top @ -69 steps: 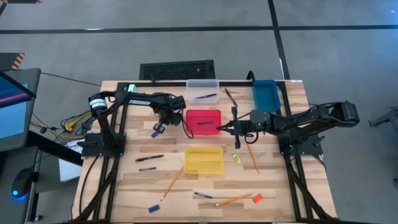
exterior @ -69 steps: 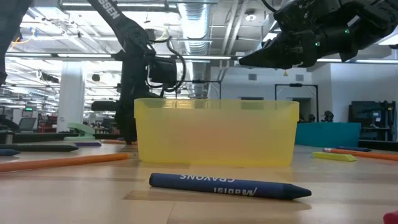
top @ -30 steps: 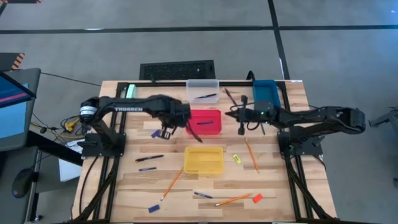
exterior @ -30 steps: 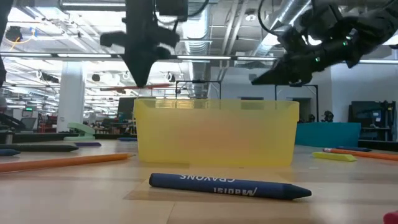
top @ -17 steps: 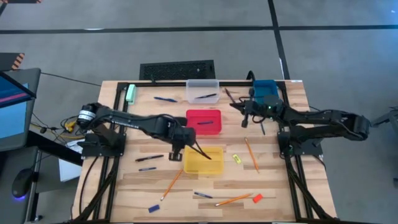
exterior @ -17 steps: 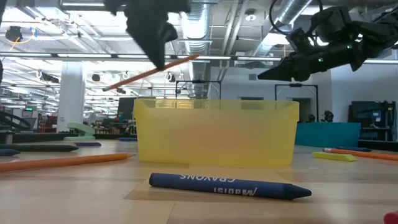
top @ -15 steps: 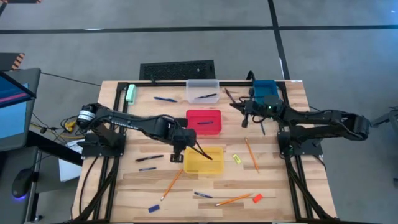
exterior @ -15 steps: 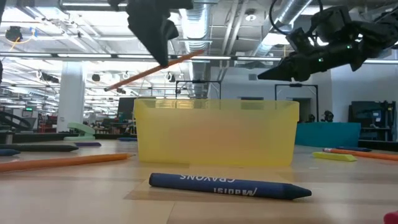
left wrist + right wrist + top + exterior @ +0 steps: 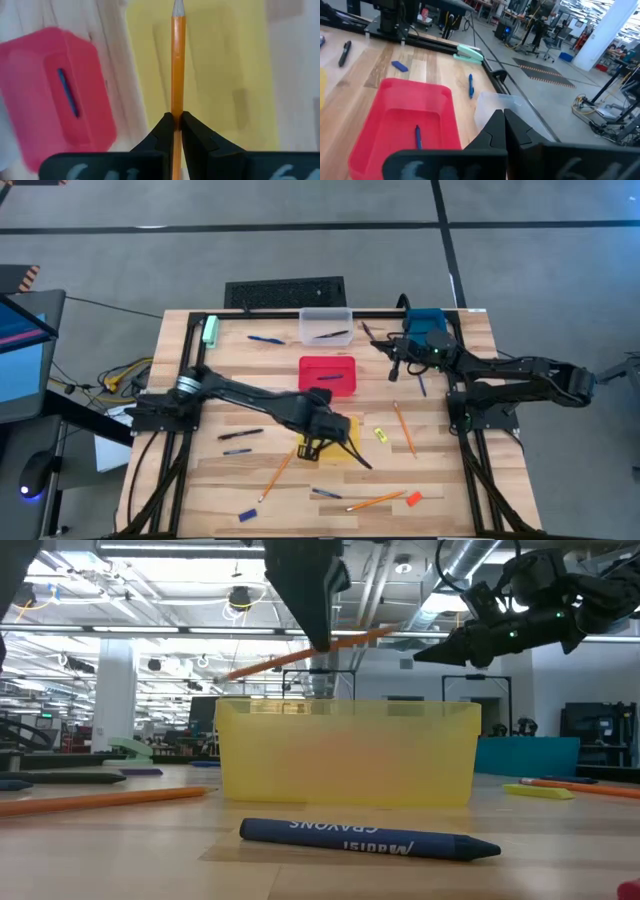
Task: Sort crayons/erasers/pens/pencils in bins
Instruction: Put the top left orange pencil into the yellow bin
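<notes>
Pencil [image 9: 177, 65] clamped between the left gripper [image 9: 175, 121] fingers, held in the air above the yellow bin [image 9: 349, 428] near the table's middle. Right gripper [image 9: 393, 363] hangs jaws closed and empty beside the blue bin [image 9: 427, 325], above the table.

My two arms are matte black, built of slim jointed links. The left gripper [image 9: 174, 131] ends in angular black wedge fingers [image 9: 196, 137]; the right gripper [image 9: 504, 131] matches it, with small green lights on its wrist.
</notes>
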